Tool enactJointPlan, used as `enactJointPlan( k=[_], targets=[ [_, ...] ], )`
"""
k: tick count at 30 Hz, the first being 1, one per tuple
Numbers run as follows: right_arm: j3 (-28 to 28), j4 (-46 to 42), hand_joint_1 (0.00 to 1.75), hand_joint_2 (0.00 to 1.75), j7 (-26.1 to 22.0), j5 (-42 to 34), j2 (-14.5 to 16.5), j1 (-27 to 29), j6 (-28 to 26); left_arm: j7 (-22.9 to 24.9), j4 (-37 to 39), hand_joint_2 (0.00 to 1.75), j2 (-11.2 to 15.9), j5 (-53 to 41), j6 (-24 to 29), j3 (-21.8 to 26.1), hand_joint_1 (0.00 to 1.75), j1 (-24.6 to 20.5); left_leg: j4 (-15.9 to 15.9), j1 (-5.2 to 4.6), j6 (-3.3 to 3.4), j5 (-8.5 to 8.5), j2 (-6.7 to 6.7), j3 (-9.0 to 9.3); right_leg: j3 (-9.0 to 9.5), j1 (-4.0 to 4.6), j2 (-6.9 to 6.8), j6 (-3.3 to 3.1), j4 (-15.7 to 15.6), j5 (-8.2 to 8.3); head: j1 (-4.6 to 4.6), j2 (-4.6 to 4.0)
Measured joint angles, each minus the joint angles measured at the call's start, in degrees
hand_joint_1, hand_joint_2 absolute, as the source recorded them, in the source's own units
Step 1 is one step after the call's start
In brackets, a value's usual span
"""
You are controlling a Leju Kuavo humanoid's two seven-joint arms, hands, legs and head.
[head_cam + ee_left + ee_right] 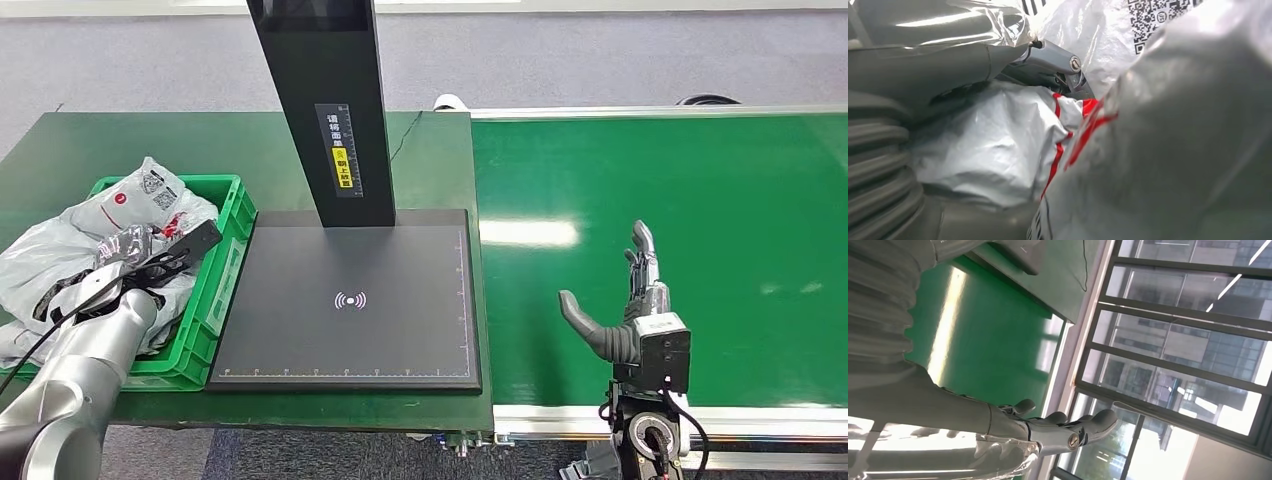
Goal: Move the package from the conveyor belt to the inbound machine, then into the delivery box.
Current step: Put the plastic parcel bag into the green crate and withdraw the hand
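Note:
My left hand (150, 258) is down in the green delivery box (228, 262) at the left, among crumpled plastic mailers. A white package with red stripes (998, 145) lies against its palm between the open thumb (948, 55) and fingers; a finger shows above the bag. More grey and white packages (135, 198) with printed codes are piled around the hand. My right hand (630, 310) hovers open above the green conveyor belt (700, 200), fingers straight and thumb spread, nothing in it. The black inbound machine plate (350, 330) lies bare.
The machine's black post (325, 100) rises from the back of the plate, between the box and the belt. The belt's metal rail (700, 415) runs along its near edge. Windows (1188, 340) show past the belt in the right wrist view.

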Motion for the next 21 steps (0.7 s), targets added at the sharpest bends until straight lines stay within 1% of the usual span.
enactJointPlan(
  k=[21],
  targets=[
    [0.00, 0.56, 0.00, 1.75, 0.03, 0.00, 0.00, -0.25, 0.00, 0.00, 0.54, 1.75, 0.00, 0.00, 0.18, 0.16, 0.00, -0.14, 0.00, 0.00, 0.00, 0.00, 0.00, 0.02, 0.02, 0.00, 0.00, 0.00, 0.00, 0.00, 0.00, 0.00]
  ],
)
